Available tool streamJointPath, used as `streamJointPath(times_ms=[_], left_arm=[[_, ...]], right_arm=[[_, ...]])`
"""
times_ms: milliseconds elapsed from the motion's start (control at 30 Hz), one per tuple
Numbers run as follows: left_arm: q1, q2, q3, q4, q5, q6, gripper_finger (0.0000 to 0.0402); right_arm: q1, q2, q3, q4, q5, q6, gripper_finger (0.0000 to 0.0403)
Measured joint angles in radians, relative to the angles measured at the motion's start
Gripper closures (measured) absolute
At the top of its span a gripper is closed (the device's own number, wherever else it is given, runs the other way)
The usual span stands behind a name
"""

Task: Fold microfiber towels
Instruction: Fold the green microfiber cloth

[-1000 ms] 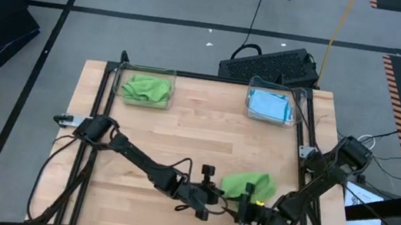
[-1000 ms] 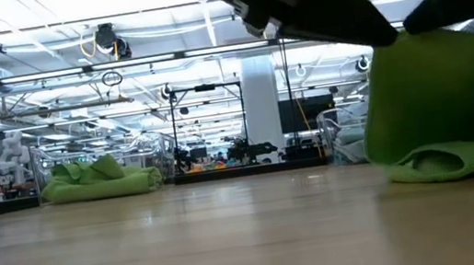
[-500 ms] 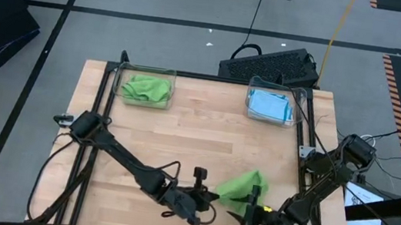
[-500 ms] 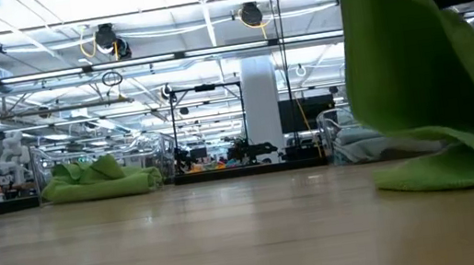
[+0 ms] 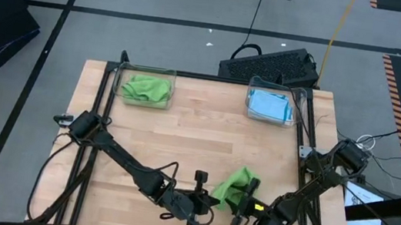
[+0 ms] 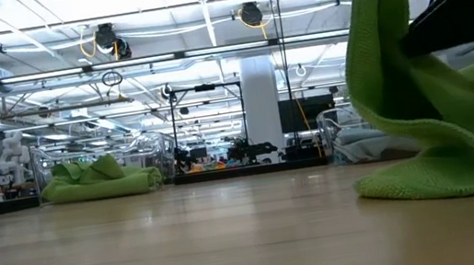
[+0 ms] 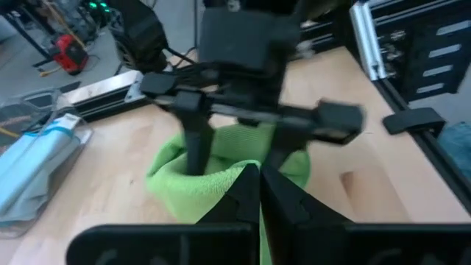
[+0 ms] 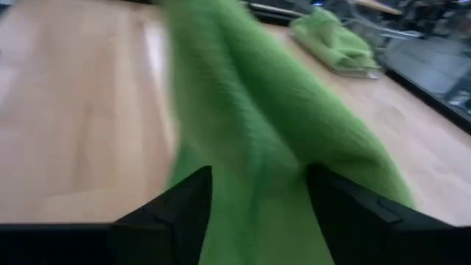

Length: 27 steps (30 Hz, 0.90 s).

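Sitting at the near edge of the light wooden desk (image 5: pixel 206 129), the crumpled lime green microfiber towel (image 5: pixel 231 185) is bunched between both hands. Left hand (image 5: pixel 208 201) is pinched tight on the towel's edge, fingers together; right hand (image 5: pixel 243 204) stands just beside it with fingers spread wide, cloth lying between them, no grip visible. Far left corner: clear plastic bin (image 5: pixel 144 88) with more green towels. Far right corner: second clear bin (image 5: pixel 271 106) with folded light blue towels. Black slatted crate (image 5: pixel 273 64) on the floor past the far edge, cables trailing around it. Low view shows the towel (image 6: pixel 419 107) partly lifted, one fold hanging up out of frame and the rest pooled on the desk, which the overhead shot flattens out; it also shows a workshop hall behind. Left wrist view catches the right arm's hand (image 7: pixel 235 147) over the cloth. Right wrist view (image 8: pixel 257 140) is mostly green fabric. No readable writing.
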Motion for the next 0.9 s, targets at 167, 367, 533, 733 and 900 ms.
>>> streamJointPath(times_ms=[167,367,533,733,900], left_arm=[[0.0,0.0,0.0,-0.002,0.032,-0.001,0.0393],[0.0,0.0,0.0,-0.015,0.031,-0.001,0.0398],[0.008,0.0,0.0,-0.088,-0.028,-0.038,0.0376],[0.022,0.0,0.0,-0.137,-0.095,-0.122,0.0294],[0.02,0.019,0.0,-0.045,-0.096,-0.114,0.0215]], right_arm=[[-0.011,0.012,0.0,-0.001,0.062,0.042,0.0259],[-0.003,0.008,0.0,0.0,0.052,0.026,0.0391],[-0.002,-0.012,0.0,0.021,-0.002,0.021,0.0396],[-0.009,-0.063,0.0,0.018,-0.06,0.06,0.0399],[-0.039,-0.07,0.0,0.018,-0.102,0.06,0.0401]])
